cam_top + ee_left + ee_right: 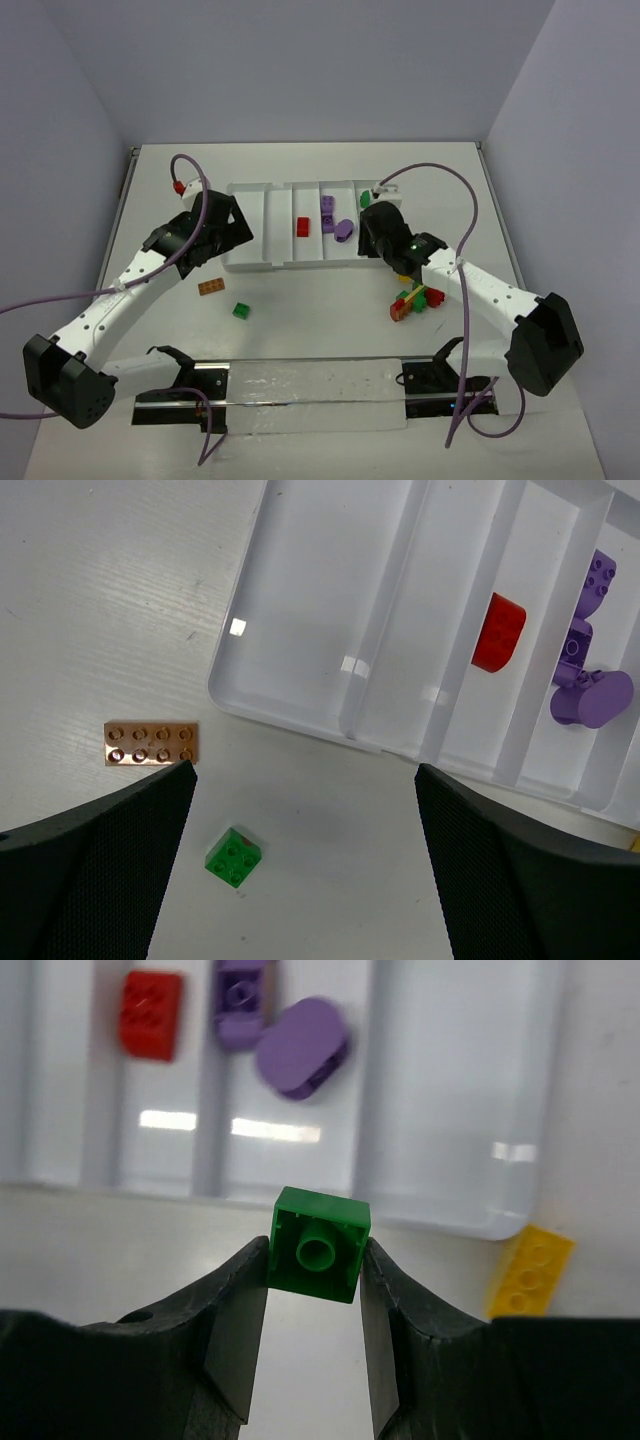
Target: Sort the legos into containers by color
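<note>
The white tray [260, 225] lies at mid-table with a red brick [302, 226] in its third compartment and purple bricks [328, 213] in the fourth. My right gripper [316, 1260] is shut on a small green brick [318, 1245], hollow underside toward the camera, at the tray's [460, 1110] near edge by the rightmost compartment. My left gripper [305, 780] hangs open over the table before the tray's [320, 630] left end. Below it lie a green brick [233, 857] and an orange-brown plate [150, 743]. A red, green and yellow heap [415, 300] sits right of centre.
A yellow brick [530, 1272] lies just off the tray's right corner. A mounting rail [300, 385] with both arm bases runs along the near edge. Purple cables loop above each arm. Walls close the table at the back and sides.
</note>
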Robot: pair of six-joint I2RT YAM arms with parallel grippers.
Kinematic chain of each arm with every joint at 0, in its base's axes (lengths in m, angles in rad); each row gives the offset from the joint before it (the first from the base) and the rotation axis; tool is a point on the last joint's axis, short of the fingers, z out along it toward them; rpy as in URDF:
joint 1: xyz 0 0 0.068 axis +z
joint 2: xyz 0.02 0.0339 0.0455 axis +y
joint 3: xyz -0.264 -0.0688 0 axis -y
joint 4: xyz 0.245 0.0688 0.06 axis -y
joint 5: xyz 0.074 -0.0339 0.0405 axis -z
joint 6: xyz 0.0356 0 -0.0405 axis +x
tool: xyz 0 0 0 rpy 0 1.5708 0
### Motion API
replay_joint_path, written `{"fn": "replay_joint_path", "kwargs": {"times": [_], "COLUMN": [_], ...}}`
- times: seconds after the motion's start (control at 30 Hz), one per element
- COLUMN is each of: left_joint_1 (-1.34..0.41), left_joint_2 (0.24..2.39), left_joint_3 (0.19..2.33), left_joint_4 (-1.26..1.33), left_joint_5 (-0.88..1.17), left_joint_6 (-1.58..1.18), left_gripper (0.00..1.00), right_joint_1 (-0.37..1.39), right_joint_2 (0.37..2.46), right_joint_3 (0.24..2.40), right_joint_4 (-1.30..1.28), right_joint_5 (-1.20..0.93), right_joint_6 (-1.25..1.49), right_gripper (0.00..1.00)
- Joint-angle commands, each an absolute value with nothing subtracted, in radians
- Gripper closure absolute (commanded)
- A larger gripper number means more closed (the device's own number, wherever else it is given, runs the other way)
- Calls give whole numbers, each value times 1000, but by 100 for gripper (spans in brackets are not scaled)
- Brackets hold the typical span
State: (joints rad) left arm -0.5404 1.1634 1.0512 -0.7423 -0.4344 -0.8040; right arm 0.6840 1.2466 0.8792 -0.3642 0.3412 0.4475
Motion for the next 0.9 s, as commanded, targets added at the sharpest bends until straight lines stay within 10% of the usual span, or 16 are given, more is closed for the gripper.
{"fn": "replay_joint_path", "kwargs": {"times": [0.0, 0.57, 0.87], "left_joint_1": [-532, -528, -528], "left_joint_2": [1133, 1108, 1115], "left_joint_3": [1051, 1061, 1060], "left_joint_4": [-701, -733, -728], "left_joint_5": [-428, -436, -427], "left_joint_6": [-796, -787, -788], "left_gripper": [1, 1, 1], "right_joint_1": [585, 371, 364], "right_joint_2": [1282, 1623, 1693], "right_joint_3": [929, 1030, 1118], "right_joint_4": [-341, -65, -114], "right_joint_5": [416, 273, 251], "right_joint_6": [450, 281, 272], "right_gripper": [78, 62, 21]}}
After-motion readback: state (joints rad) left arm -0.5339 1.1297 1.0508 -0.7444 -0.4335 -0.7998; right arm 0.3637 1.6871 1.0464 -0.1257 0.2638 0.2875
